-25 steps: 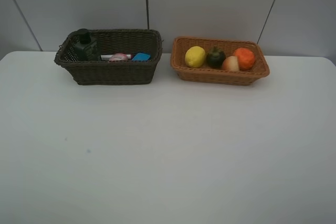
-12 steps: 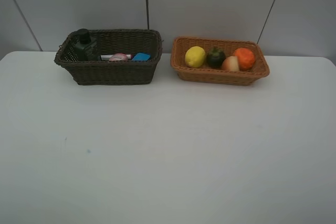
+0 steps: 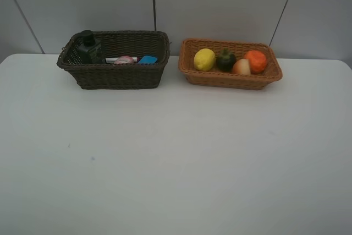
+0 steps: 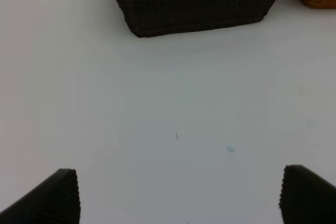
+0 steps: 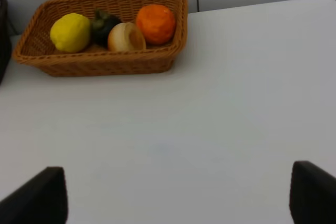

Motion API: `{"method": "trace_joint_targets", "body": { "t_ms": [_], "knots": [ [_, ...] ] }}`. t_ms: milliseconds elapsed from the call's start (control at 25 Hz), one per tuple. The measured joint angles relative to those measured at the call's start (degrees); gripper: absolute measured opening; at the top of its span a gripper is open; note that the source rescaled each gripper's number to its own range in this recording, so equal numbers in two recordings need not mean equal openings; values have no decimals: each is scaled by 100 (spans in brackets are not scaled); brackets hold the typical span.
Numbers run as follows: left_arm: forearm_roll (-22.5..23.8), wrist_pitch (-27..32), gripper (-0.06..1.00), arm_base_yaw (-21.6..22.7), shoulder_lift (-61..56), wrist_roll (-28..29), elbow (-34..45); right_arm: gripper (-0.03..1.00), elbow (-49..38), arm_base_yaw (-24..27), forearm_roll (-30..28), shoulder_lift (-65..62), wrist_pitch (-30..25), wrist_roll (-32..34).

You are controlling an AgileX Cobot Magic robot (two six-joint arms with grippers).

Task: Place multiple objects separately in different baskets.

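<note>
White table bare in front of dark brown basket. Inside it: dark green pump bottle upright, marker lying lengthwise, blue item. Tan basket just right of dark brown basket held 4: lemon, mangosteen, peach-like fruit, orange. Left gripper and right gripper wide open, empty, well short of baskets.

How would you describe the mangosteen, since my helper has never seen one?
Find the light orange basket at the table's back right. Four fruits sit in it; the mangosteen is second from the left, between the lemon and the peach, the only dark one.
</note>
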State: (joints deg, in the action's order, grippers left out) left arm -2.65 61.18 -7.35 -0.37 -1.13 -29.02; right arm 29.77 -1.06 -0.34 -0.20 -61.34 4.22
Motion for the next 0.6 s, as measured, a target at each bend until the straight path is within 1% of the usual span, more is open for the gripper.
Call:
{"method": "trace_joint_targets", "body": {
  "t_ms": [120, 600],
  "knots": [
    [0, 0, 100, 0, 0, 0, 0, 100, 0, -78, 34, 0, 0, 1],
    [0, 0, 100, 0, 0, 0, 0, 100, 0, -78, 34, 0, 0, -1]
  ]
}}
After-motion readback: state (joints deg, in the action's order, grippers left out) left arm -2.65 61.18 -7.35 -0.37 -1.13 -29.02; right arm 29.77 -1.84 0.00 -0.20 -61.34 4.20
